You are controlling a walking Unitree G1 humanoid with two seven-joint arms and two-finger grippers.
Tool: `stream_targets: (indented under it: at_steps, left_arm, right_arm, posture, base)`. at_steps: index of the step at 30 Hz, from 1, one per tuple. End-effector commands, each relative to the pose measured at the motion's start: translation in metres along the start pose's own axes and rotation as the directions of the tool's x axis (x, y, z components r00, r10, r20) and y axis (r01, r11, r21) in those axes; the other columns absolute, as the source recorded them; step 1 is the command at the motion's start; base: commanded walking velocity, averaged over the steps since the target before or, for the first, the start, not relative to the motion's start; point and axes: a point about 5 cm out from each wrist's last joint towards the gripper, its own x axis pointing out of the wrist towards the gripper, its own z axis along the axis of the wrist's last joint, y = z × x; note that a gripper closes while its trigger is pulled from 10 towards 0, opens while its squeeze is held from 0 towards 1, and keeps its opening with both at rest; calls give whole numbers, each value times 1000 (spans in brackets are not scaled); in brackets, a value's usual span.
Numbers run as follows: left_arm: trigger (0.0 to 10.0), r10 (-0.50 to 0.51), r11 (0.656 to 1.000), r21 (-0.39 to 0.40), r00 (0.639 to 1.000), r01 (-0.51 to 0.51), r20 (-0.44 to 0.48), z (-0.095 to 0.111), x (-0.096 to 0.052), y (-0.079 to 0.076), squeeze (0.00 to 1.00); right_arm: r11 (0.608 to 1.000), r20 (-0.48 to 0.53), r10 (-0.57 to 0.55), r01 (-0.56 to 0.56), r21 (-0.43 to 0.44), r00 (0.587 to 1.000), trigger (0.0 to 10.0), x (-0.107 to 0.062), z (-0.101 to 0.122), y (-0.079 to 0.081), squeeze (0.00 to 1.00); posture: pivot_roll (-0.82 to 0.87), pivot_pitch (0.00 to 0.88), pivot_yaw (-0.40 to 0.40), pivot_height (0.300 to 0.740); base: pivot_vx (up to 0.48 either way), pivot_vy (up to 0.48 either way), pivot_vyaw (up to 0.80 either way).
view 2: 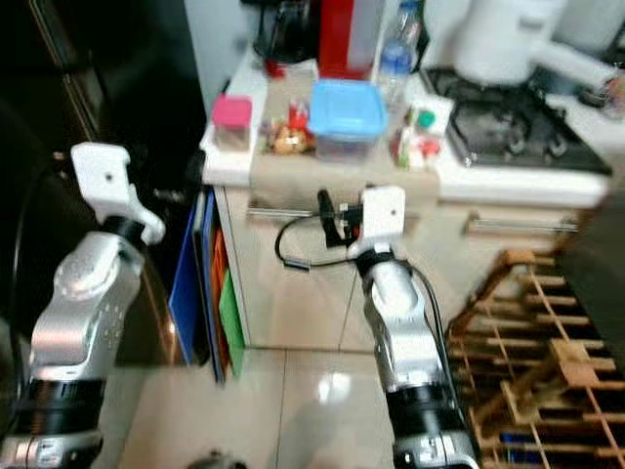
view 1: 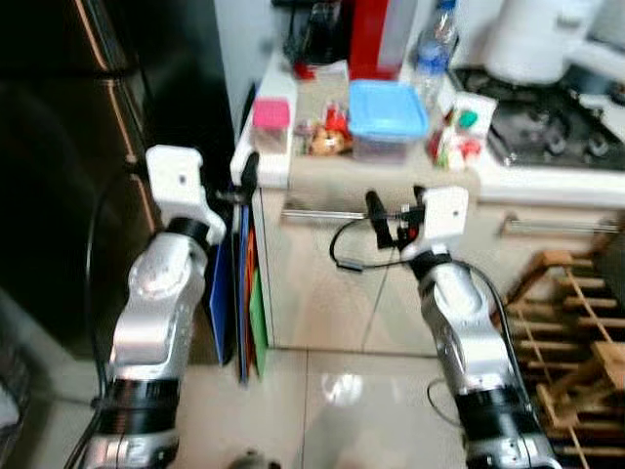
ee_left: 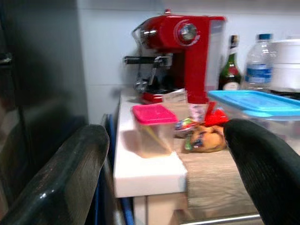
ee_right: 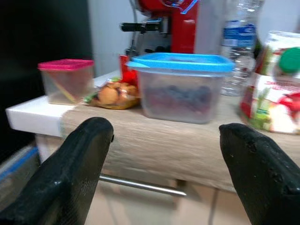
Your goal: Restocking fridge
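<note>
Two containers wait on the counter [view 1: 391, 176] ahead of me at twelve o'clock: a blue-lidded tub [ee_right: 180, 86] in the middle and a smaller pink-lidded tub [ee_left: 153, 129] at its ten o'clock, near the counter's corner. Both of my grippers hover in front of the counter edge, holding nothing. My right gripper [ee_right: 164, 168] has its fingers spread wide, lined up on the blue tub. My left gripper [ee_left: 164, 178] is likewise open, facing the pink tub.

I judge this to be the approach before the first pick. Next I must reach forward and up over the edge, then close on one tub. The dark fridge [view 1: 68, 147] stands at my nine o'clock, its door shut as far as I can tell, so it will need opening.

Crowding is the risk. A wrapped snack [ee_right: 110, 96] lies between the tubs, a juice carton [ee_right: 276, 89] sits just beside the blue tub at its three o'clock, and a water bottle [ee_right: 239, 47] and red coffee machine [ee_left: 180, 56] stand behind.
</note>
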Motion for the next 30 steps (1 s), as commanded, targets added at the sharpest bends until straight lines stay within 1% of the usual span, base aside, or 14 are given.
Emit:
stream_targets:
  at_steps: [1, 5, 8, 10, 11, 13, 16, 19, 20, 24, 25, 27, 30]
  left_arm:
    - [10000, 11, 1000, 20, 1000, -11, -20, -1, 1, 4, 0]
    - [10000, 12, 1000, 12, 1000, -12, -24, -1, 0, 7, 0]
    - [10000, 11, 1000, 11, 1000, -10, -25, -2, -1, 6, 0]
    - [10000, 0, 1000, 17, 1000, 1, -30, -4, -1, 2, 0]
    - [10000, -10, 1000, 29, 999, 11, -31, -5, -1, 0, 0]
    - [10000, -17, 1000, 23, 999, 18, -27, -5, -1, -3, 0]
    - [10000, -38, 998, 45, 999, 40, -26, -3, 0, -6, 0]
    - [10000, -57, 997, 45, 998, 58, -14, -1, -1, -9, 0]
    - [10000, -67, 997, 28, 998, 66, 22, 3, -2, -10, 0]
    - [10000, -72, 997, 28, 996, 71, 44, 7, -3, -12, 0]
    - [10000, -93, 994, 65, 993, 88, 72, 12, -3, -15, 0]
    - [10000, -111, 991, 89, 990, 103, 91, 16, -3, -18, 0]
    - [10000, -134, 987, 107, 986, 124, 98, 18, -3, -20, 0]
  right_arm:
    - [1000, 8, -2, 1, 20, 1000, 10000, 0, 2, 3, 149]
    - [1000, -3, 3, -3, 21, 1000, 10000, -1, 0, 4, 145]
    - [1000, -3, 2, -2, 21, 1000, 10000, -1, 0, 3, 149]
    - [1000, 2, 4, -4, 23, 1000, 10000, 1, 1, 3, 149]
    - [1000, 5, 7, -7, 25, 1000, 10000, 2, 2, 3, 149]
    - [1000, 9, 11, -12, 28, 1000, 10000, 4, 4, 4, 149]
    - [1000, 22, -1, 0, 28, 1000, 10000, 11, 9, -3, 145]
    - [999, 38, -27, 25, 47, 999, 10000, 18, 16, -11, 145]
    - [998, 53, -28, 25, 50, 998, 10000, 21, 21, -13, 145]
    - [999, 75, -21, 18, 46, 997, 10000, 23, 26, -12, 145]
    - [999, 113, -13, 7, 54, 993, 10000, 24, 33, -9, 145]
    - [998, 144, -6, -3, 61, 990, 10000, 24, 39, -6, 149]
    - [998, 148, -8, -2, 64, 989, 10000, 24, 39, -5, 141]
  posture:
    - [-68, 27, 23, 740]
    - [-66, 29, 19, 740]
    - [-65, 30, 17, 740]
    - [-63, 29, 12, 740]
    - [-63, 29, 12, 740]
    - [-64, 29, 12, 740]
    - [-62, 29, 14, 740]
    - [-62, 29, 14, 740]
    - [-60, 30, 15, 740]
    - [-58, 30, 14, 740]
    - [-57, 31, 15, 740]
    - [-58, 33, 16, 740]
    - [-59, 34, 17, 740]
  base:
    - [0, 480, 0]
    - [0, 472, 0]
    - [0, 472, 0]
    - [0, 469, 0]
    - [0, 0, 0]
    - [0, 0, 0]
    - [0, 0, 0]
    - [0, 0, 0]
    - [431, 0, 0]
    - [430, 0, 0]
    - [431, 0, 0]
    - [428, 0, 0]
    - [429, 0, 0]
